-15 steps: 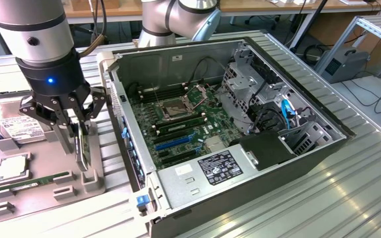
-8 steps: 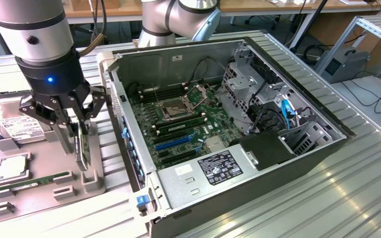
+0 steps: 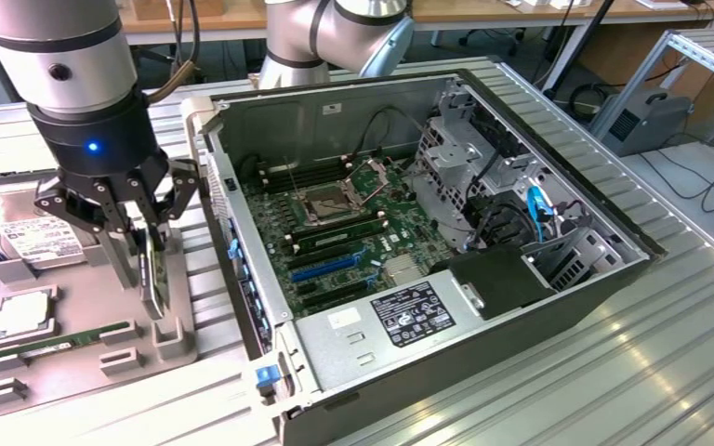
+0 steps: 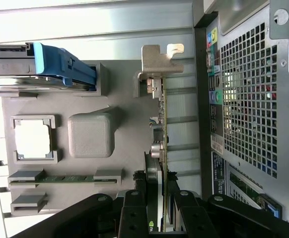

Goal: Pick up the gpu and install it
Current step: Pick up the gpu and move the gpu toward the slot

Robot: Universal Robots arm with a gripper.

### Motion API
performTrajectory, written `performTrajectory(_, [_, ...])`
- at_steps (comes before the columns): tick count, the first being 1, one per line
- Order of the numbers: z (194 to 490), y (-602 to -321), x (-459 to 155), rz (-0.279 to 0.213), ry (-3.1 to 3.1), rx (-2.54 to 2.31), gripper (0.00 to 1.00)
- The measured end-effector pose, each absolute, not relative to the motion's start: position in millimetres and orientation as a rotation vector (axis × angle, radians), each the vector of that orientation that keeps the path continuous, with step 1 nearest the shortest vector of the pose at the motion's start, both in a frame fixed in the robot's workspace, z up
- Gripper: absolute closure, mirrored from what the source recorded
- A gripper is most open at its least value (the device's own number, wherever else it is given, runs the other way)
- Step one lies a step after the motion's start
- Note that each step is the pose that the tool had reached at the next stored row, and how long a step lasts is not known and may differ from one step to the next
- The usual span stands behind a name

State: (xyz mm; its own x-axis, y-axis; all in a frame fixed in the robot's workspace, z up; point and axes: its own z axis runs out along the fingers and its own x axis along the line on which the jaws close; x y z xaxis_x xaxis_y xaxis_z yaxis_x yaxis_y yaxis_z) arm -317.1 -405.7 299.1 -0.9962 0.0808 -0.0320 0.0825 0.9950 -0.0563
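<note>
The gpu point(image 3: 155, 271) hangs from the tool above the grey holder point(image 3: 85, 358), on the exterior view's left of the open computer case point(image 3: 223, 177). In the wrist view the gpu point(image 4: 160, 116) shows edge-on, its silver bracket point(image 4: 157, 62) at the end away from the tool point(image 4: 157, 218). The tool point(image 3: 144, 258) comes down over the card's upper edge and is clamped on it, one finger against each face.

The case's perforated rear panel point(image 4: 249, 99) runs alongside the card, with a narrow strip of holder and tabletop point(image 3: 580, 390) between them. On the card's other side a rounded grey block point(image 4: 91, 134) stands near, then the processor point(image 3: 22, 316) and the memory stick point(image 3: 59, 342) in their recesses, and the hard drive point(image 3: 22, 237). The case lies open upward, its motherboard point(image 3: 332, 232) exposed.
</note>
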Motion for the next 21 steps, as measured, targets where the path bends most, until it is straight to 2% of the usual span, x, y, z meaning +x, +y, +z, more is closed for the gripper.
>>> performTrajectory(21, [304.0, -405.7, -317.1, -0.09, 3.108, 0.127, 0.73])
